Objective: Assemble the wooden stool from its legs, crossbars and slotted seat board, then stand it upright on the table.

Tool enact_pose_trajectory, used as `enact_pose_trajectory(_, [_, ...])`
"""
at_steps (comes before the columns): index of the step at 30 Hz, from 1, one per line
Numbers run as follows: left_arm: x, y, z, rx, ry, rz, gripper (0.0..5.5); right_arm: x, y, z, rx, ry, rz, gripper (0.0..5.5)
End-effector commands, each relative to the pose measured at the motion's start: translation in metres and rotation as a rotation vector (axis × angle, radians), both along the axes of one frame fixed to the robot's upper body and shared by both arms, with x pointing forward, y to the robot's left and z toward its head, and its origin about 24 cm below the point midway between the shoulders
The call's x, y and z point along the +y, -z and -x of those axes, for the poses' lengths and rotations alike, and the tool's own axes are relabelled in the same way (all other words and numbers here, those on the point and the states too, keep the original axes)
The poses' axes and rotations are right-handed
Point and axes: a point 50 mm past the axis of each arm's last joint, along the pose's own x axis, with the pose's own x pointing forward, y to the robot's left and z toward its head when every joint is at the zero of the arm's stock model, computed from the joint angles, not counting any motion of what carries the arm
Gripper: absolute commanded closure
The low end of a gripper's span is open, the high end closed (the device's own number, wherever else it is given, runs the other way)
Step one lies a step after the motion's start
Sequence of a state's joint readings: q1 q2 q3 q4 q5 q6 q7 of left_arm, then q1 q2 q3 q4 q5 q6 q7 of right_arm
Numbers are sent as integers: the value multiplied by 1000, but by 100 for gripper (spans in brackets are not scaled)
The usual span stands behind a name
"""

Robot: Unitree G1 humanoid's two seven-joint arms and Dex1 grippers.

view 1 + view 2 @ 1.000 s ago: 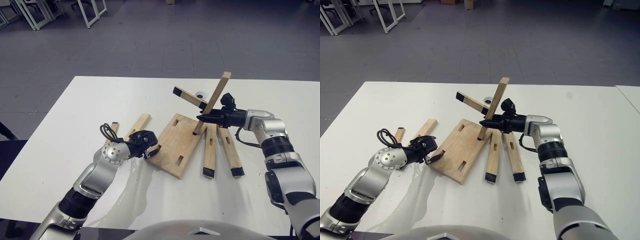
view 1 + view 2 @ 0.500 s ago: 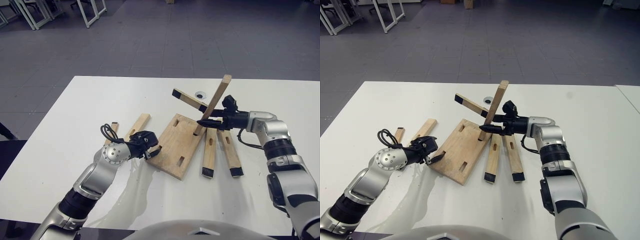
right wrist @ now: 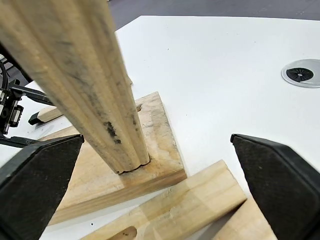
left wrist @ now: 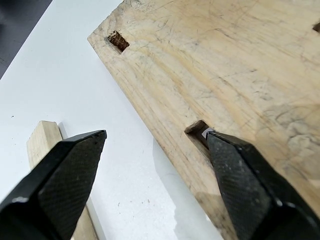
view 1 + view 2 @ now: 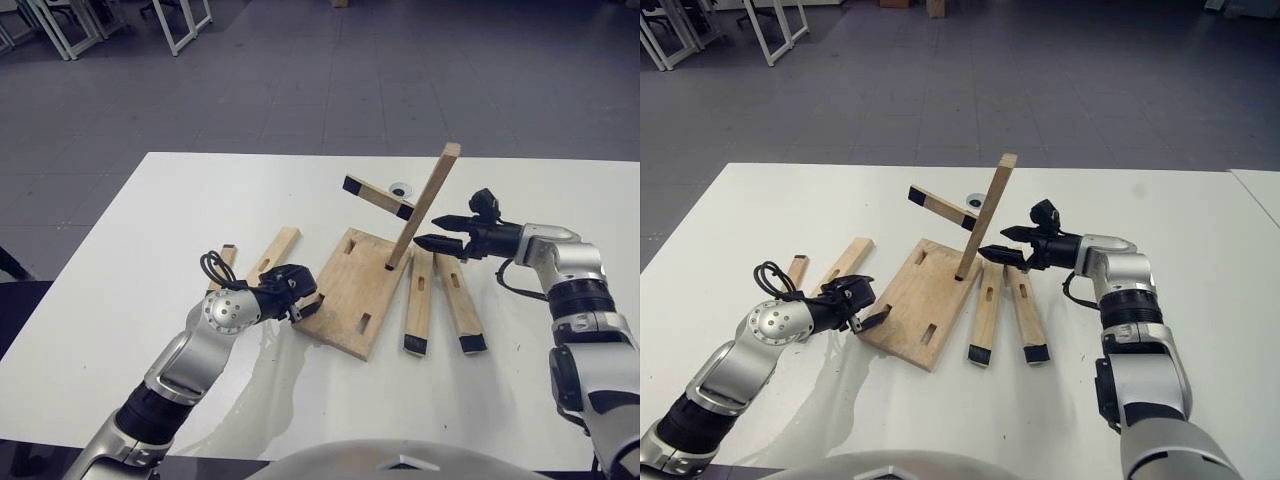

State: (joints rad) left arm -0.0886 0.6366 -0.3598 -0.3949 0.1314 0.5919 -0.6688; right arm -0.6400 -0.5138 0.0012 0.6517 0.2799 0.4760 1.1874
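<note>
1. Slotted seat board (image 5: 352, 292) lies on the tabletop (image 5: 170, 225), a leg (image 5: 425, 205) standing slanted in one slot.
2. Left hand (image 5: 304, 302), fingers apart, straddles the board's edge.
3. Right hand (image 5: 428, 232), fingers apart, is just beside the leg.

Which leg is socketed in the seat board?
The leaning leg, standing in the seat board's far slot. The two slotted legs to the right of it lie flat on the table.

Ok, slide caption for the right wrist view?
Open right tool facing the leaning pale wooden leg seated in the flat slotted wooden seat board.
</note>
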Motion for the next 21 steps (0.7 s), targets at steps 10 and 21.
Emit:
enact_pose_trajectory(10, [2, 13, 8, 84, 6, -9, 178, -44, -163, -38, -492, 530, -133, 2])
enact_pose_trajectory(21, [2, 10, 6, 75, 8, -10, 178, 72, -169, -45, -370, 283, -262, 2])
